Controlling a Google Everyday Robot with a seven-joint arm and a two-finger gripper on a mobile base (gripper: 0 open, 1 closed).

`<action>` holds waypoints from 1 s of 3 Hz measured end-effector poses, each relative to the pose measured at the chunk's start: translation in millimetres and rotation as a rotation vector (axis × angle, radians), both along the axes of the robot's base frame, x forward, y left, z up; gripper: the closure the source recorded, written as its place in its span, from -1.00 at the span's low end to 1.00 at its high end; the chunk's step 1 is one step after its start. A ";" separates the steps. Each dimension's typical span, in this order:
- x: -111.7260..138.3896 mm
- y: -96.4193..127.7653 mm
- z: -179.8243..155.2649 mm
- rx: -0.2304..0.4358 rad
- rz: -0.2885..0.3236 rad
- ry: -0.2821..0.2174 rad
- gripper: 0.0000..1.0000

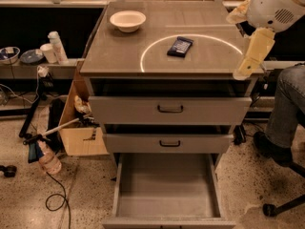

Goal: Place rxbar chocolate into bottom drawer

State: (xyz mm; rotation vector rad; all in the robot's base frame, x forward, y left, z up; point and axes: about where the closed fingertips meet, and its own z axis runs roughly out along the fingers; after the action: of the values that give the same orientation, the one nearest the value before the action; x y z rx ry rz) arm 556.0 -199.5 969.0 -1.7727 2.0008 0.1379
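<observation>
My gripper [246, 63] hangs off right edge of cabinet top [114, 56]; parted or closed, cannot tell. To its left, apart: rxbar chocolate [180, 46], flat, likely awaiting pickup. Below-left: bottom drawer [167, 187] pulled out, ready to receive it.

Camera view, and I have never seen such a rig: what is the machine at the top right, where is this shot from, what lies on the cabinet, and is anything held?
There are several pictures. They look down on a grey cabinet from in front; where the camera sits cannot be told. The white and cream shape at the top right is the robot's arm. Its gripper hangs at the cabinet's right front corner, and nothing shows in it. On the cabinet top lie the rxbar chocolate, a dark flat packet inside a ring of light, and a white bowl at the back left. The two upper drawers are shut. The bottom drawer is pulled out, showing only its grey floor. A seated person's leg is at the right.
</observation>
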 end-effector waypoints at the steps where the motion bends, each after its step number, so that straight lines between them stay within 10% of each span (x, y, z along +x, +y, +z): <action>1: -0.1 3.9 -1.6 0.002 -0.003 0.000 -1.00; 3: 18.5 10.4 -7.2 -0.048 0.001 -0.051 -1.00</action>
State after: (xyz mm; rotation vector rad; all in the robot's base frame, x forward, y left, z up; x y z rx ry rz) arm 574.4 -189.1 961.7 -1.7889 1.9827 0.0446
